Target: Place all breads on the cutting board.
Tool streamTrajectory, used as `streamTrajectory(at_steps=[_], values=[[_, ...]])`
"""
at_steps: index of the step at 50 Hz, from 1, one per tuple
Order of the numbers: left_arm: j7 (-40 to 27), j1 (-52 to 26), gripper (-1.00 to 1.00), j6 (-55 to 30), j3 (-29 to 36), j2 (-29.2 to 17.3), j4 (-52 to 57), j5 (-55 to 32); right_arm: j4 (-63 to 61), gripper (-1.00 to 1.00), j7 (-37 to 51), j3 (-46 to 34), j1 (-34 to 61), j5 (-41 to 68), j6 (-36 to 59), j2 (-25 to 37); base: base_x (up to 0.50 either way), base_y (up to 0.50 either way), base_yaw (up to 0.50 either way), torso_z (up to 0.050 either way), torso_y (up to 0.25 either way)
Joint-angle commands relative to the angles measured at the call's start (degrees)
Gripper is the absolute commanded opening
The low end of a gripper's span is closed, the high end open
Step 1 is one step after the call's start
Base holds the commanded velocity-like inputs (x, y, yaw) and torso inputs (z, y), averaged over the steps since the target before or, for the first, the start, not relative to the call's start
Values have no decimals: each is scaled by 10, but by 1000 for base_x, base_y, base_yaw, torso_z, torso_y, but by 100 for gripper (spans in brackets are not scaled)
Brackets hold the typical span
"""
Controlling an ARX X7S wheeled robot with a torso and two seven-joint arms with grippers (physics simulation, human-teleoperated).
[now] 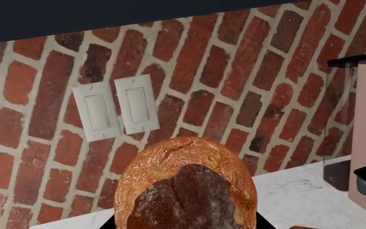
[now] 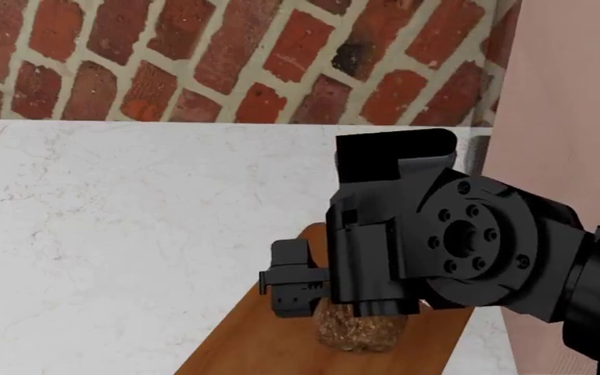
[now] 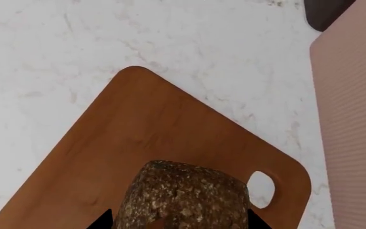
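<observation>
My right gripper (image 3: 177,224) is shut on the dark brown speckled loaf (image 3: 183,200), with a black fingertip against each side of it. The loaf sits low over the wooden cutting board (image 3: 138,124), near the end with the small hole (image 3: 260,188). In the head view the right gripper (image 2: 368,312) covers most of this loaf (image 2: 358,334), which seems to rest on the board (image 2: 258,344). My left gripper (image 1: 186,224) is shut on a reddish-orange crusty loaf (image 1: 183,186), held up facing the brick wall. The left gripper is out of the head view.
The board lies on a white marble counter (image 2: 123,219) backed by a brick wall (image 2: 227,55). A tall pink panel (image 2: 571,117) stands close on the right of the board and shows in the right wrist view (image 3: 354,119). Two light switches (image 1: 116,107) are on the wall.
</observation>
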Motion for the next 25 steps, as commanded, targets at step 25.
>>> streamTrajectory(at_steps=[25], values=[[-11,-7,-100,14,9,-3,4,-12,-95,100,40,45,113,0,37,59,0,0,0,0,0]])
